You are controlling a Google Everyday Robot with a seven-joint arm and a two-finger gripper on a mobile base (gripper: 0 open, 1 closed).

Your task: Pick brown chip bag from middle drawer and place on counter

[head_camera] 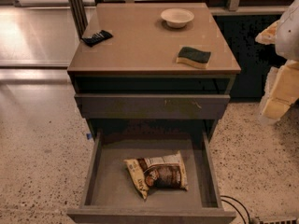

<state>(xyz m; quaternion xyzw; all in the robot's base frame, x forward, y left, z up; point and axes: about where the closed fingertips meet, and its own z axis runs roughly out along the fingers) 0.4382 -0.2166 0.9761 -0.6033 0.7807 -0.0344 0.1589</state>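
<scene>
Glossy tan counter (140,45) above grey middle drawer (112,183), crinkly brown chip bag (159,174) inside; pincer (280,90) far right, state unclear.

One bag (157,173), bowl (177,17), sponge (193,57), gripper (279,91) perhaps far-right

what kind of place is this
Probably an office kitchenette or break room: a bowl and sponge on the counter, a brown chip bag in the open middle drawer. The gripper is at the right edge, beside the counter.
</scene>
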